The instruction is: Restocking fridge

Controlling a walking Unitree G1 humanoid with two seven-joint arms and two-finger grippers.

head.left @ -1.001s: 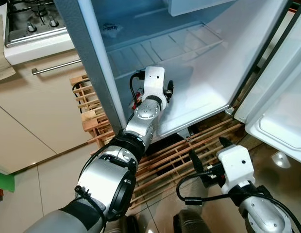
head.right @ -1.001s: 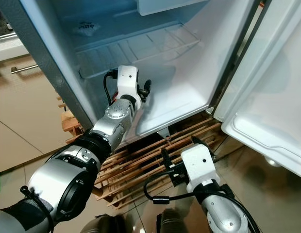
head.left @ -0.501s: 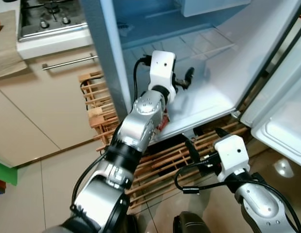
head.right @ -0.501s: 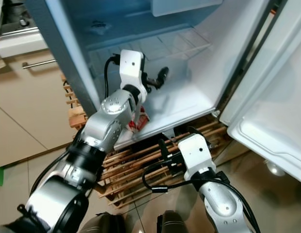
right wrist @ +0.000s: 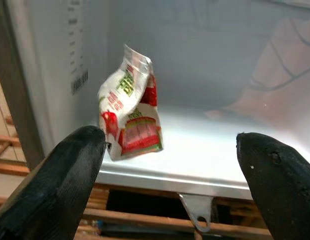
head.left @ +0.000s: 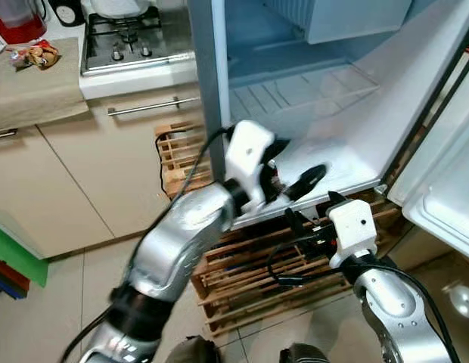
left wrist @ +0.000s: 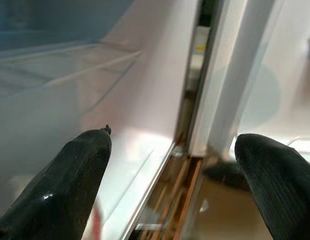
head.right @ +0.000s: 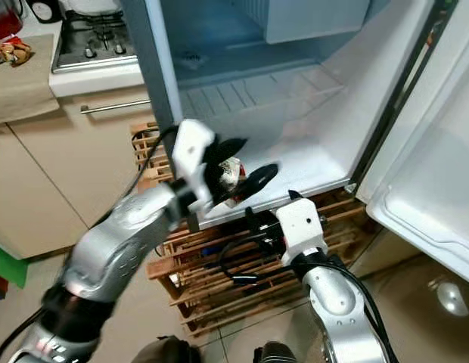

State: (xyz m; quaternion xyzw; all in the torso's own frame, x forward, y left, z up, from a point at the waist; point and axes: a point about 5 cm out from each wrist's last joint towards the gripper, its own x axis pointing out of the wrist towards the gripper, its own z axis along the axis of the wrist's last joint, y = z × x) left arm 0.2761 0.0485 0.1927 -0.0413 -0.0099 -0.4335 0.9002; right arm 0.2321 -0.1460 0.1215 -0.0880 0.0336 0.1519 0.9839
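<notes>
**Pouch on the fridge floor, both grippers empty**

A kitchen with beige cabinets (head.left: 83, 181) on the left, a gas hob (head.left: 132, 41) on the counter at the far left, and a tiled floor (head.left: 60, 302) in front. The open fridge (head.left: 348, 128) stands ahead on a wooden slatted pallet (head.left: 242, 265), its door (head.left: 446, 189) swung out to the right. Inside, a wire shelf (head.left: 310, 87) sits above the white bottom floor, with a pale drawer (head.left: 348, 19) higher up at the far end.

A red, white and green pouch (right wrist: 131, 112) stands upright on the fridge's bottom floor, near its front edge and close to the left inner wall. In the right eye view the pouch (head.right: 231, 175) shows just behind the left arm's wrist.

The left gripper (head.left: 295, 170) is at the fridge's front lip, reaching in over the bottom floor to the right of the pouch. Its fingers (left wrist: 70, 185) are spread wide with nothing between them; the wrist view looks past them toward the right inner wall and the door hinge side.

The right gripper (head.left: 306, 219) hangs lower and nearer, in front of the pallet just below the fridge's front edge. Its fingers (right wrist: 60, 190) are also wide apart and hold nothing, and its wrist view faces the pouch, which is apart from both fingertips.
</notes>
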